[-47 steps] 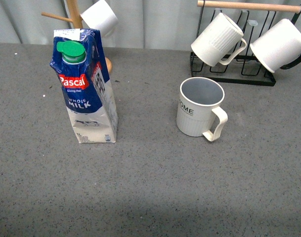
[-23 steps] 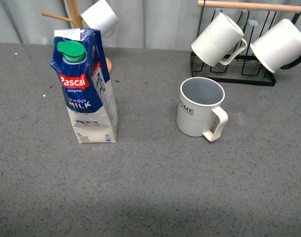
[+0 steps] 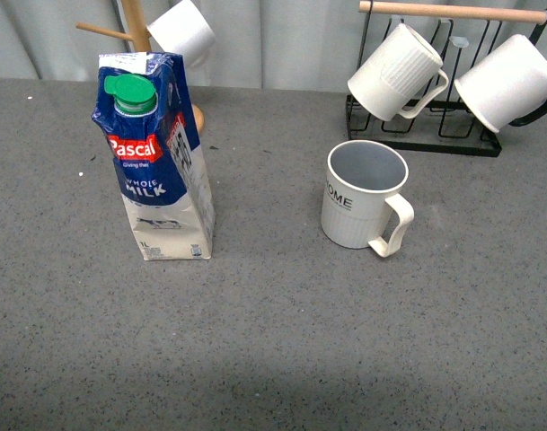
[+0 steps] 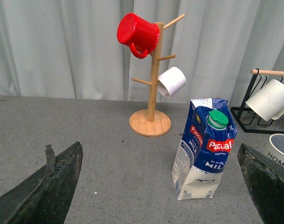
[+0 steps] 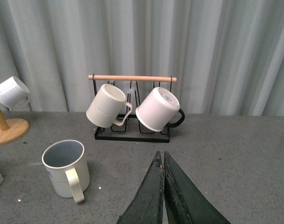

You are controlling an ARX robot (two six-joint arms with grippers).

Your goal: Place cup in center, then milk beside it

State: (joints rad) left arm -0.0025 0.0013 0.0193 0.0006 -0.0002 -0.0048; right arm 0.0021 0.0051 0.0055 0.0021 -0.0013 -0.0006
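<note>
Currently, the white "HOME" mug stands upright at 2 o'clock on the grey table. A black wire rack with two white mugs stands behind it. The blue-and-white "Pascal WHOLE MILK" carton stands at 10 o'clock, just before a wooden mug tree. The left gripper is spread and the right gripper pressed together.

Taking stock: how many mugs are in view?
5: HOME cup on the table; ribbed mug and smooth mug on the black rack; white mug and red mug on the wooden tree. More could hang unseen.
</note>
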